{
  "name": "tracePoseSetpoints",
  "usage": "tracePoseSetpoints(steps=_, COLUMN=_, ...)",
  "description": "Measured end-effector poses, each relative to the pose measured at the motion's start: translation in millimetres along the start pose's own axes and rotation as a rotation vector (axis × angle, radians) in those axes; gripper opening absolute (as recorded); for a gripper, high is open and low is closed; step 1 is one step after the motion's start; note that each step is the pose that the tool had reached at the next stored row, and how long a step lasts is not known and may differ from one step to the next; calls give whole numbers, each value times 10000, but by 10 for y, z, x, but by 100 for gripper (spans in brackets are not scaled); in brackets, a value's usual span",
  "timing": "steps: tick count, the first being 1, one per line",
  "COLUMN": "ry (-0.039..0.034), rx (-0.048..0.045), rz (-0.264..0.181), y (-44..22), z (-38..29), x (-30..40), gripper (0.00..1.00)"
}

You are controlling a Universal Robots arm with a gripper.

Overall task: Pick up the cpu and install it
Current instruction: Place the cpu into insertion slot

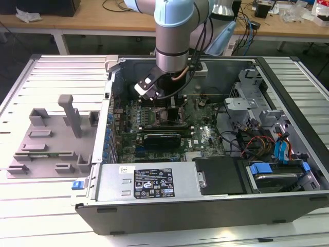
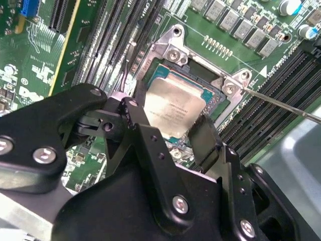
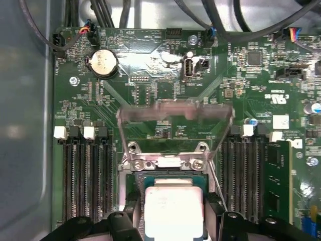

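Exterior view first: the robot arm [image 1: 175, 36] reaches straight down into an open computer case [image 1: 205, 213]. The case lies on its side on the white tabletop [image 1: 46, 211]. The gripper [image 1: 165, 105] is low inside the case, right over the green board [image 1: 205, 139]. Grey plastic blocks [image 1: 51, 139] sit on the tabletop by the case, toward the exterior view's left, well apart from the gripper.

In both wrist views the cpu [image 2: 175, 103] [image 3: 173, 213] is a flat square with a shiny silver top. It sits in the middle of the socket frame [image 2: 173, 52] [image 3: 168, 161] on the green board. I cannot tell if it is all the way down in the socket or a tiny bit above it.

The two black fingers [image 2: 145, 135] of the gripper [image 2: 173, 118] [image 3: 173, 208] stand one on each side of the cpu. They do not press on its two edges, so they are not pinching it.

In the first wrist view a metal bracket [image 3: 175, 113] is flipped up and open, on the far side of the socket from the gripper. Long black memory slots [image 3: 88, 181] run along both sides of the socket. A round silver battery [image 3: 103, 63] sits farther off on the board.

In the second wrist view a thin metal rod [image 2: 281, 103] sticks out from one corner of the socket frame.
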State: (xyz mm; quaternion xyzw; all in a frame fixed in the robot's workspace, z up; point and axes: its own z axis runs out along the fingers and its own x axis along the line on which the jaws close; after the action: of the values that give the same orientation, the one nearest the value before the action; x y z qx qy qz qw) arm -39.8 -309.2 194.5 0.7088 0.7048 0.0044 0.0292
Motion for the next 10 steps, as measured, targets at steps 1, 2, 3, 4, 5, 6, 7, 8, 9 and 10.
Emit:
tracePoseSetpoints(steps=1, ry=26, rx=10, rz=-1, y=-1, z=-5, x=-3, gripper=61)
tracePoseSetpoints(steps=2, ry=26, rx=10, rz=0, y=-1, z=-5, x=-3, gripper=61)
tracePoseSetpoints(steps=3, ry=26, rx=11, rz=0, y=-1, z=-6, x=-3, gripper=61)
tracePoseSetpoints(steps=4, ry=25, rx=12, rz=0, y=-1, z=-19, x=-4, gripper=61)
tracePoseSetpoints(steps=5, ry=25, rx=11, rz=0, y=0, z=-32, x=-5, gripper=61)
tracePoseSetpoints(steps=6, ry=26, rx=11, rz=0, y=0, z=-36, x=-4, gripper=61)
tracePoseSetpoints(steps=7, ry=28, rx=10, rz=0, y=0, z=-36, x=-4, gripper=61)
tracePoseSetpoints(steps=8, ry=30, rx=9, rz=0, y=0, z=-36, x=-4, gripper=61)
tracePoseSetpoints(steps=9, ry=30, rx=10, rz=0, y=0, z=-36, x=-4, gripper=61)
tracePoseSetpoints(steps=10, ry=31, rx=11, rz=0, y=0, z=-37, x=-5, gripper=61)
